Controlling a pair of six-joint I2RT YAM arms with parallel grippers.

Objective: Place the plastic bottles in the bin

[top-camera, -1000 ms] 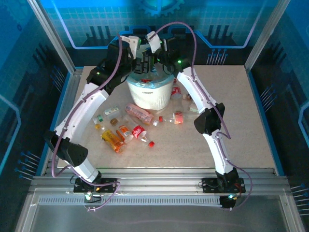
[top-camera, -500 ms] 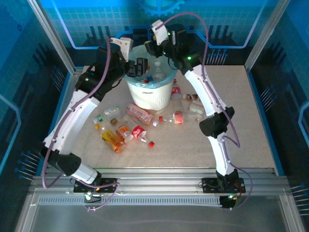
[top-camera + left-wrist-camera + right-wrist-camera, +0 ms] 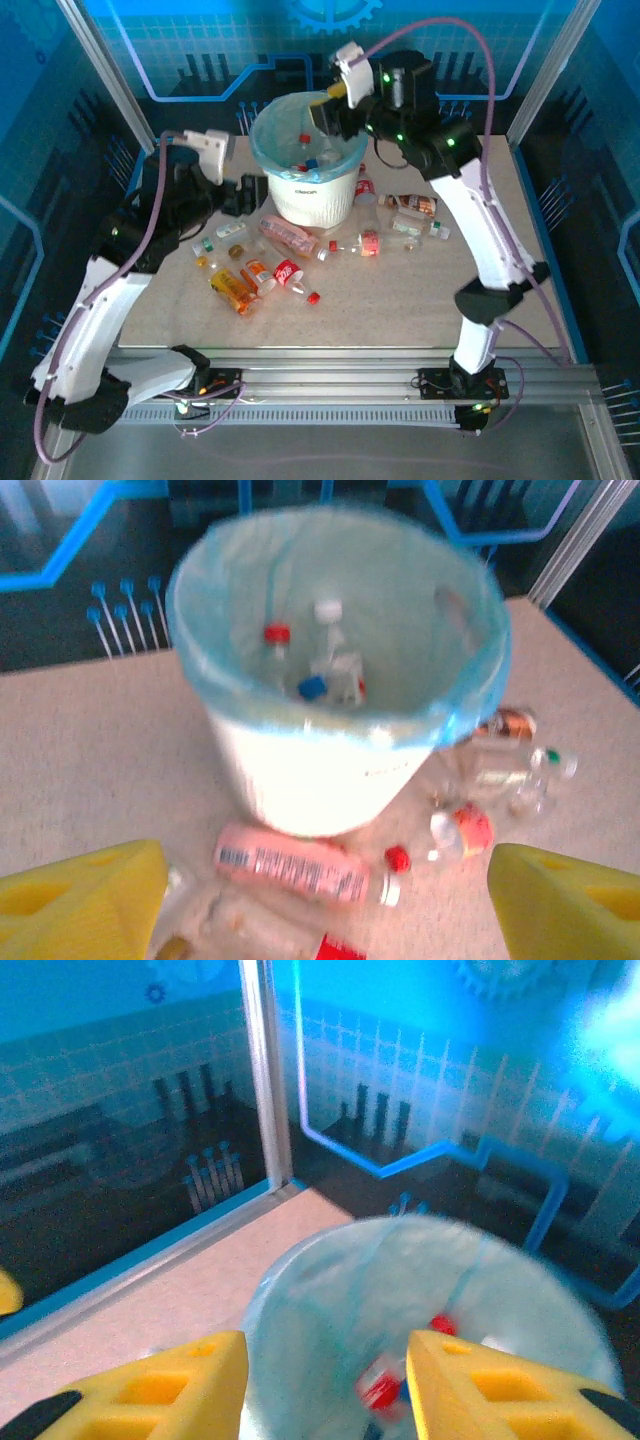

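Observation:
The bin [image 3: 300, 190], a white bucket with a teal liner, stands at the table's back centre with a few plastic bottles [image 3: 325, 655] inside. My right gripper [image 3: 326, 116] hovers over its far right rim, open, with nothing between the yellow fingers [image 3: 150, 1390]; a blurred red-labelled bottle [image 3: 380, 1392] lies below them in the bin [image 3: 420, 1290]. Left of the bin, high over the table, my left gripper [image 3: 242, 194] is open and empty. Just beyond its fingers [image 3: 570, 900] a pink bottle [image 3: 300, 870] lies at the bin's foot. More bottles [image 3: 288, 272] lie scattered in front.
An orange bottle [image 3: 232, 290] and small ones lie front left of the bin. A brown-labelled bottle [image 3: 415, 205] and clear ones lie to its right. Metal frame posts [image 3: 105, 70] and blue panels ring the table; its front strip [image 3: 400, 320] is bare.
The left gripper has left the spot over the bin's mouth. The left arm swung left and to the front. The right one rose to the front and to the right, and its jaws opened.

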